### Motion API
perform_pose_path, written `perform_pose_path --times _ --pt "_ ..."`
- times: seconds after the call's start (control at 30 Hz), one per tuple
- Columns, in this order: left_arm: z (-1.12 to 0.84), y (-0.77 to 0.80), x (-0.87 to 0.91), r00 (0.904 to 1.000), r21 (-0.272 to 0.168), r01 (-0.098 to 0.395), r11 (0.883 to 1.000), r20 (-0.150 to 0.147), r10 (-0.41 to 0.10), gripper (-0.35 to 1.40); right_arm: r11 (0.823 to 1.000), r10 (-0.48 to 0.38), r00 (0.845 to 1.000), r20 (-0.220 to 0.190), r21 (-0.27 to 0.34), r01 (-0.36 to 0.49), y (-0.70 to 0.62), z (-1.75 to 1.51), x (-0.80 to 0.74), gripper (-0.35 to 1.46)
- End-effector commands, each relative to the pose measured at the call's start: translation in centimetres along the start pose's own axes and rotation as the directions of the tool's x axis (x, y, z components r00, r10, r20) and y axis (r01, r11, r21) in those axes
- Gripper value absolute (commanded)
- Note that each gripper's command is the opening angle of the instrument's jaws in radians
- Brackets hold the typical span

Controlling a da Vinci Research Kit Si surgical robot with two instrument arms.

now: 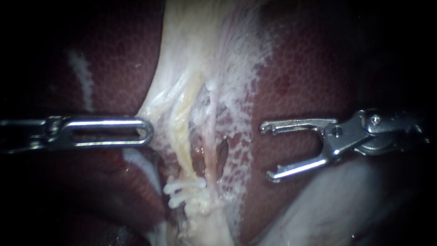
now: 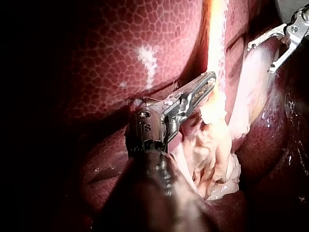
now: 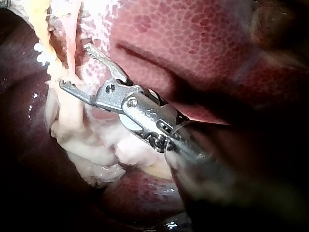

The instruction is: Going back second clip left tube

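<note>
Right instrument drawn clear of the clipped left tube
Liver (image 1: 309, 68) backs the left tube (image 1: 184, 136); left instrument (image 1: 149, 132), jaws closed, holds tissue left of it, probably steadying; right instrument (image 1: 267, 152), jaws agape and unloaded, stands right; white clips (image 1: 182, 187) cross its lower end

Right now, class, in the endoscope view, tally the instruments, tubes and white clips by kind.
Instruments: 2 (left instrument, right instrument)
Tubes: 2 (left tube, right tube)
White clips: 2, as far as shows, both low on the left tube
Total: 6
</note>
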Motion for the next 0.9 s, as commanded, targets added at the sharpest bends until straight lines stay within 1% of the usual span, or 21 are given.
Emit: perform_pose_path --times 0.03,0.2,0.37,0.47,0.67,0.9 --pt "0.01 0.0 0.01 1.0 -0.001 -0.001 1.0 0.001 0.001 -0.35 1.0 -0.001 1.0 0.001 -0.001 0.001 0.01 0.0 0.0 0.6" --pt "0.05 0.04 0.05 1.0 -0.003 -0.003 1.0 0.002 0.003 -0.35 1.0 -0.006 1.0 -0.002 -0.001 0.006 0.01 -0.01 0.0 0.6" --pt "0.14 0.11 0.15 0.9999 -0.008 -0.01 1.0 0.01 0.01 -0.35 1.0 -0.011 1.0 -0.002 0.0 0.011 0.02 -0.03 0.01 0.6" --pt "0.21 0.14 0.21 0.9999 -0.008 -0.014 1.0 0.0 0.014 -0.35 1.0 -0.011 1.0 -0.002 0.0 0.011 0.02 -0.04 0.01 0.6" --pt "0.34 0.18 0.29 0.9997 -0.006 -0.025 1.0 -0.007 0.025 -0.35 1.0 -0.011 1.0 -0.002 0.0 0.011 0.02 -0.05 0.01 0.6" --pt "0.49 0.22 0.35 0.9997 0.0 -0.023 1.0 -0.013 0.023 -0.35 1.0 -0.011 1.0 -0.002 0.0 0.011 0.02 -0.07 0.01 0.6"
